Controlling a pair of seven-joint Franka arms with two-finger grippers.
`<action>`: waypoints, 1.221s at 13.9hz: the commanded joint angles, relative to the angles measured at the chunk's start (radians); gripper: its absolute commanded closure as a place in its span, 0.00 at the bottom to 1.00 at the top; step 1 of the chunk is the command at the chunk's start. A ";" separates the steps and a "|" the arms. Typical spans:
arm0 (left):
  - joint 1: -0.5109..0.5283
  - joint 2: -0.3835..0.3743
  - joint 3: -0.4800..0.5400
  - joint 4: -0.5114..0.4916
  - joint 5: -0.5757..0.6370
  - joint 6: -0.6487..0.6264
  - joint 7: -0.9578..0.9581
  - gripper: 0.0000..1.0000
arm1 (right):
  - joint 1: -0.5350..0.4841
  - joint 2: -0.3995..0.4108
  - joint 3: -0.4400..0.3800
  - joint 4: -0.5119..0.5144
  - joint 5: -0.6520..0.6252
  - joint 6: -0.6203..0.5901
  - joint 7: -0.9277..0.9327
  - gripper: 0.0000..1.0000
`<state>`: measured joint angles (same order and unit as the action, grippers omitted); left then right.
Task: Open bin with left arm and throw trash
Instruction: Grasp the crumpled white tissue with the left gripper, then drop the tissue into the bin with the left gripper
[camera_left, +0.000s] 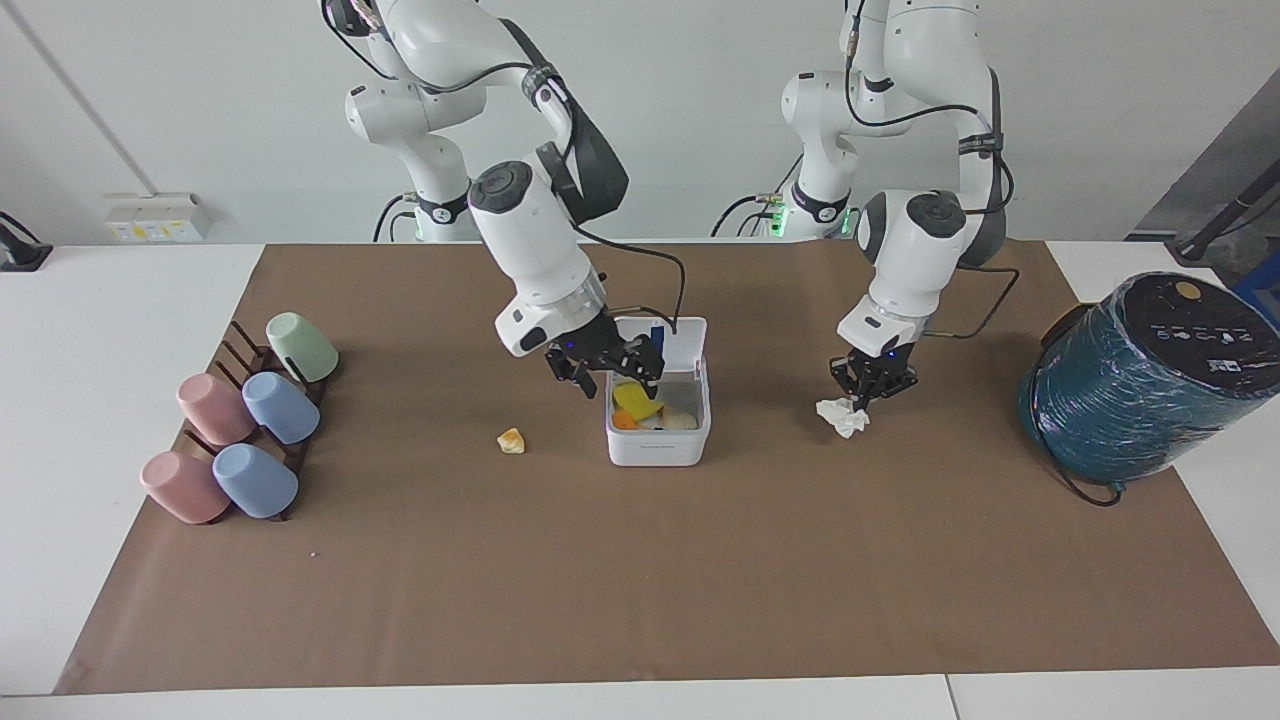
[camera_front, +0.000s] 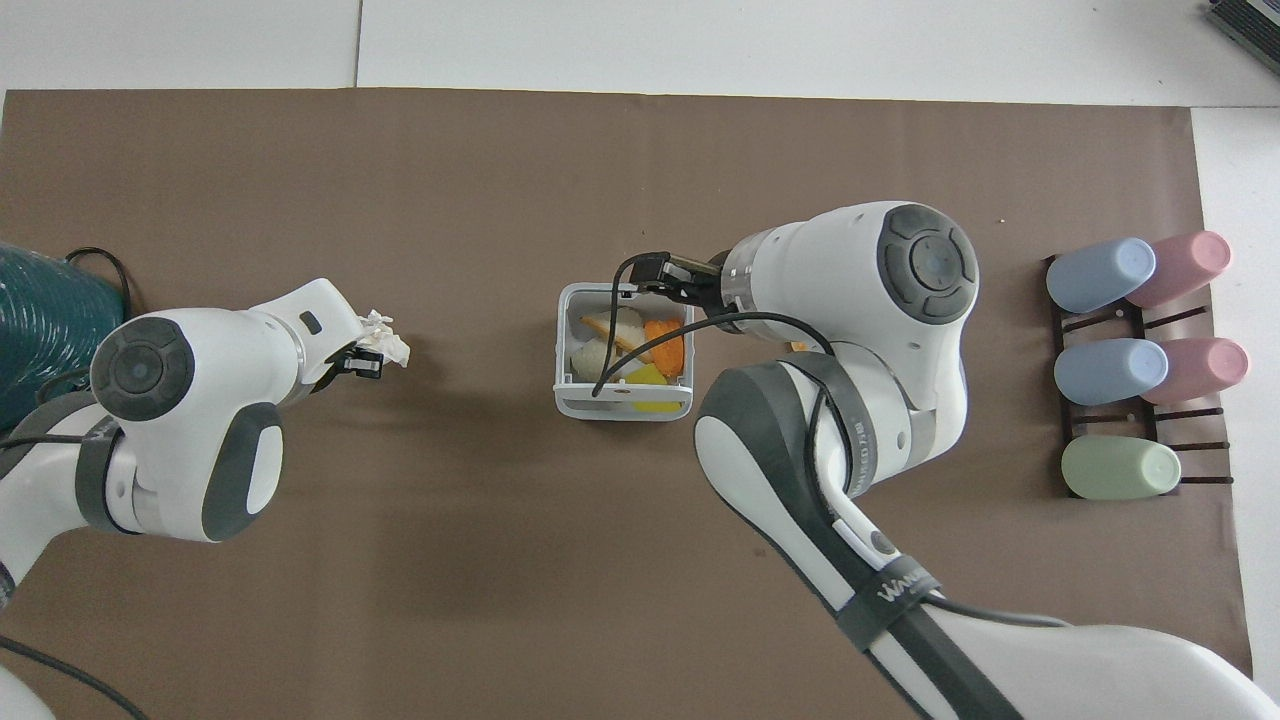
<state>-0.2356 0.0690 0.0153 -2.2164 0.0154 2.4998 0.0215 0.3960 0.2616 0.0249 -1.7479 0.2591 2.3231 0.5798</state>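
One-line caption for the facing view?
Left hand shut on white paper wad; right hand open over the open bin.
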 joint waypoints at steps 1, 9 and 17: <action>-0.027 0.006 0.003 0.157 0.018 -0.175 -0.035 1.00 | -0.083 -0.035 0.012 -0.009 -0.060 -0.027 -0.090 0.00; -0.247 0.038 0.003 0.337 -0.066 -0.242 -0.238 1.00 | -0.238 -0.018 0.012 -0.211 -0.060 0.038 -0.742 0.00; -0.416 0.040 0.003 0.320 -0.134 -0.096 -0.230 0.16 | -0.195 0.033 0.015 -0.355 -0.058 0.212 -0.825 0.00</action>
<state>-0.6145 0.1008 0.0006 -1.9014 -0.1042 2.3610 -0.2100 0.1918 0.2810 0.0339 -2.0933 0.2106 2.5005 -0.2282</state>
